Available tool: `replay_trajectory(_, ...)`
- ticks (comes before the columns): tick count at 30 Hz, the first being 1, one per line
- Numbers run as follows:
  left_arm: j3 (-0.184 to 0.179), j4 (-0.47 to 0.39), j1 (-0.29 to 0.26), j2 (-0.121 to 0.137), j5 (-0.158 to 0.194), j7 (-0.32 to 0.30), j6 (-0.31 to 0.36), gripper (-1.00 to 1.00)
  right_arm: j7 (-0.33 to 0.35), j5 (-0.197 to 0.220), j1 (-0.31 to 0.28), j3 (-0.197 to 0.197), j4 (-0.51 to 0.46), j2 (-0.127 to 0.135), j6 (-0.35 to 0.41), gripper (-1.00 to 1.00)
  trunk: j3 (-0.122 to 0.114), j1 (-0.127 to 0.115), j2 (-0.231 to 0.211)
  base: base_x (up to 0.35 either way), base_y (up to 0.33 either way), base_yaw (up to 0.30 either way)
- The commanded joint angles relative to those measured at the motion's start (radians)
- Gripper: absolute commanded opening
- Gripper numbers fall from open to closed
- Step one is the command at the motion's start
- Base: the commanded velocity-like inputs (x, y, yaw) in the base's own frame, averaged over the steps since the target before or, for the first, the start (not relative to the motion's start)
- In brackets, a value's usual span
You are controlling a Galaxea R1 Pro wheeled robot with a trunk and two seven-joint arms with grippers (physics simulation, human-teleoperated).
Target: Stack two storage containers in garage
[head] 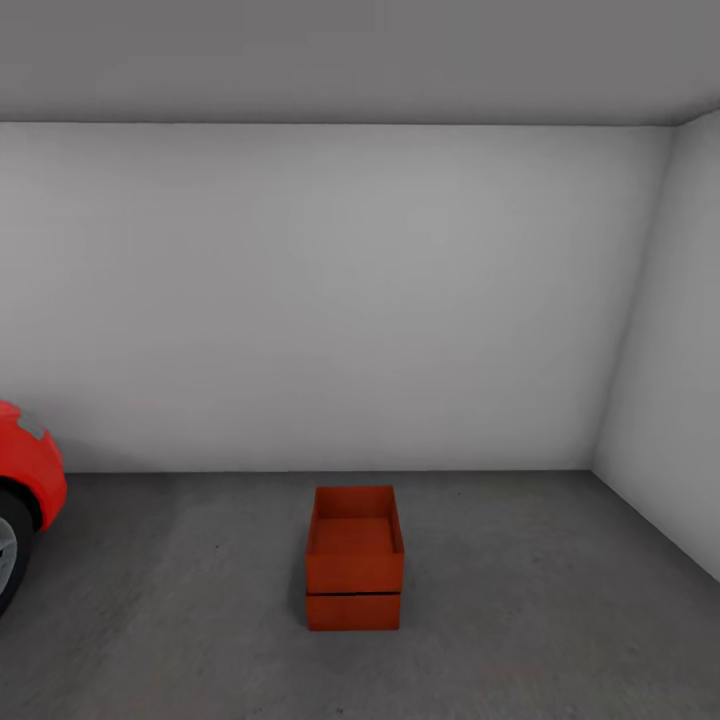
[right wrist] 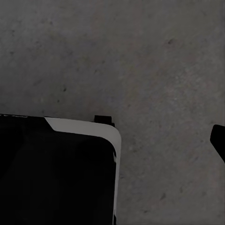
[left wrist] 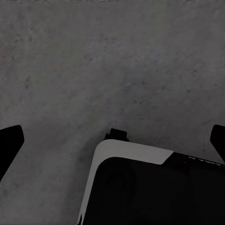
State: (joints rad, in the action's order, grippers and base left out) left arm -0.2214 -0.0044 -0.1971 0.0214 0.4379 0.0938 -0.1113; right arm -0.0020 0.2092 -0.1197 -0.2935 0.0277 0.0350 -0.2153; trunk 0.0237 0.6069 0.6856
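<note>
Nearest my wrist cameras: the robot's own base, a black body with a pale rounded corner [left wrist: 136, 152], sitting on the dark grey mottled concrete floor [left wrist: 112, 61]. The right wrist view gives the same pairing, base corner [right wrist: 110, 133] over concrete.

Left claw [left wrist: 112, 140]: I see two dark fingertips [left wrist: 10, 140] set wide apart at opposite edges of the left wrist view, nothing between them but floor and base. Spread wide, carrying nothing.

Right claw: one dark fingertip [right wrist: 218, 138] shows at the edge of the right wrist view; its partner is out of the picture, so I cannot tell whether this claw is spread or closed. Nothing red near it.

Head view, garage. The two storage containers are stacked in the middle of the floor, a little short of the far white wall [head: 340, 300]. The lower container [head: 353, 611] rests on the concrete; the upper container [head: 355, 548] sits squarely on it, front faces flush, a thin dark seam between them. Open top of the upper one faces up, interior looks empty.

Red car [head: 30, 470]: nose and part of a front wheel at the left edge, well apart from the stack. White side wall [head: 670, 400] closes the right.
</note>
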Motion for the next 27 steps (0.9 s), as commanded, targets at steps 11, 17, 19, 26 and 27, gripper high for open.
replay_trajectory(11,-0.01,0.0,-0.001,0.0,0.007,0.002,-0.002,1.0,-0.002,0.009,-0.001,-0.006,0.003,-0.001,-0.006,1.0,0.002,0.0,0.001,0.0,0.0,0.0)
replay_trajectory(17,-0.01,0.0,-0.001,0.0,0.007,0.002,-0.002,1.0,-0.002,0.013,-0.001,-0.006,0.003,-0.001,-0.005,1.0,0.002,0.0,0.001,0.0,0.0,0.0)
replay_trajectory(19,-0.01,0.0,-0.001,0.0,0.007,0.003,-0.002,1.0,-0.003,0.012,-0.001,-0.006,0.003,-0.001,-0.003,1.0,0.002,0.0,0.001,0.0,0.0,0.0)
replay_trajectory(26,-0.007,0.0,0.0,0.001,0.007,0.002,-0.002,1.0,-0.003,0.012,-0.001,-0.008,0.003,-0.001,-0.001,1.0,0.002,0.0,0.001,0.0,0.0,0.0)
replay_trajectory(27,-0.007,0.0,-0.001,0.001,0.007,0.003,-0.002,1.0,-0.003,0.012,-0.001,-0.008,0.003,-0.001,-0.001,1.0,0.002,0.0,0.001,0.0,0.0,0.0)
